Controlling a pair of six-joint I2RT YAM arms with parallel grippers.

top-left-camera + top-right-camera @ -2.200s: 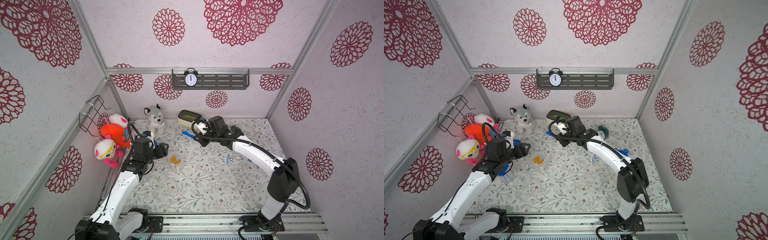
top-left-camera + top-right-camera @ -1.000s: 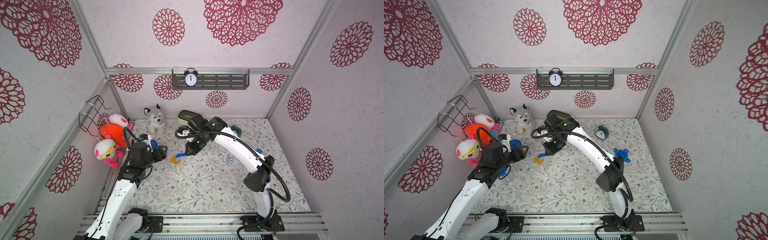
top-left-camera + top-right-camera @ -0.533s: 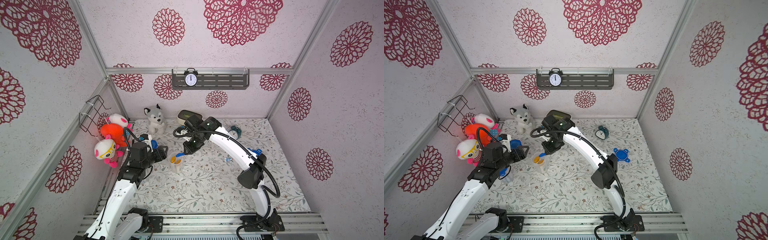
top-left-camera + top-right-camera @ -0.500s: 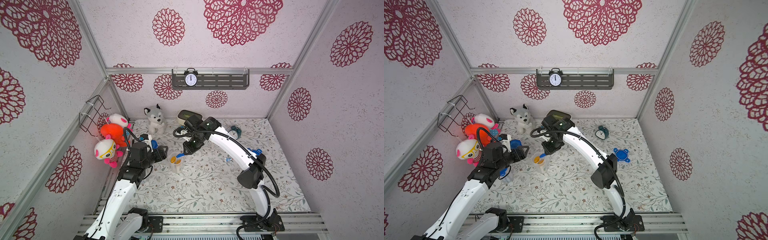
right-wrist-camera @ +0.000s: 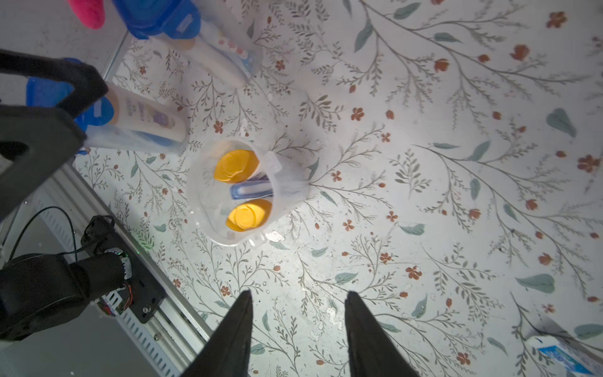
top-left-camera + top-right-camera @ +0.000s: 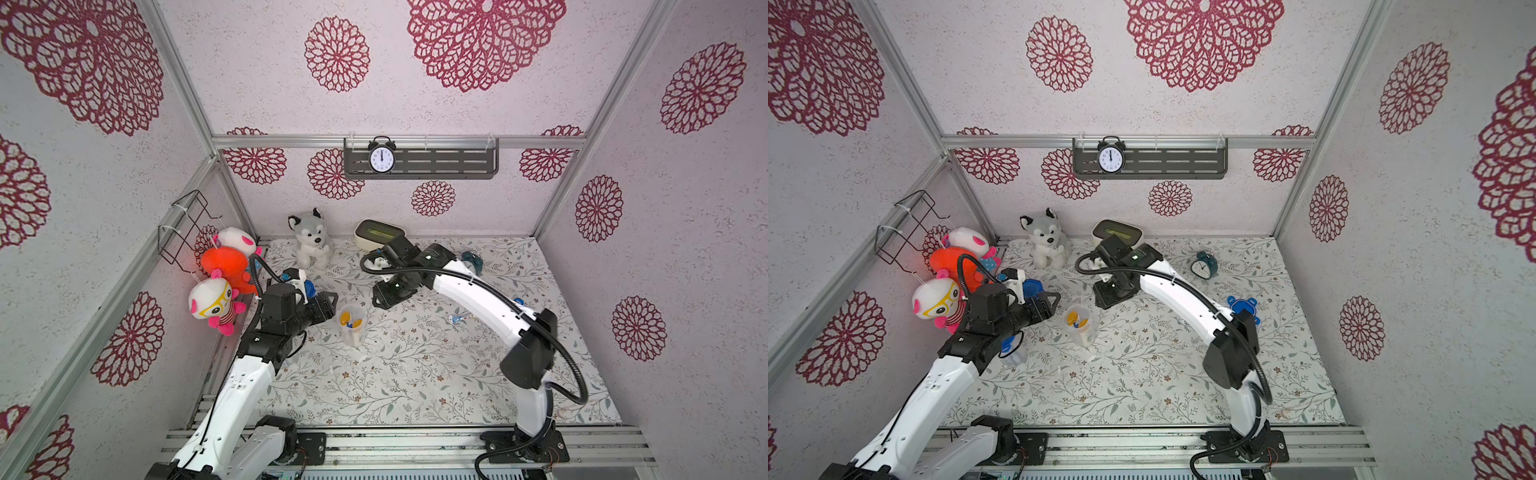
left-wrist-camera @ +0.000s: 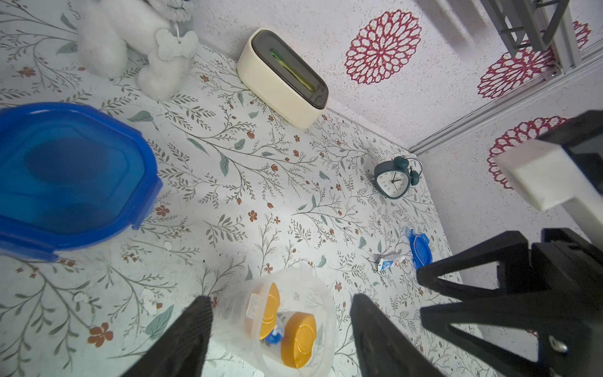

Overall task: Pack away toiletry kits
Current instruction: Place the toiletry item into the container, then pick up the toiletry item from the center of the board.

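A clear cup [image 6: 351,328] [image 5: 287,182] stands mid-mat. It holds two white bottles with yellow caps [image 5: 235,165] and a blue toothbrush [image 5: 251,190]. My left gripper [image 6: 331,304] [image 7: 280,297] is open, its fingers above the mat to the left of the cup [image 7: 313,293]. Just behind the cup, my right gripper [image 6: 380,300] [image 5: 297,293] hangs open and empty above the mat. A toothpaste tube [image 6: 459,318] [image 7: 390,261] and a blue lid [image 6: 1241,305] [image 7: 420,251] lie to the right. Two lidded cups [image 5: 208,39] [image 5: 140,124] sit by the left arm.
A cream tissue box [image 6: 378,235] and a husky plush [image 6: 309,241] stand at the back wall, with a teal alarm clock [image 6: 1204,264] further right. Plush toys [image 6: 224,266] and a wire basket [image 6: 187,224] hang on the left wall. A shelf [image 6: 440,162] sits high at the back.
My right gripper has opened and let go of the blue toothbrush, which now stands in the cup. The left arm has not moved.
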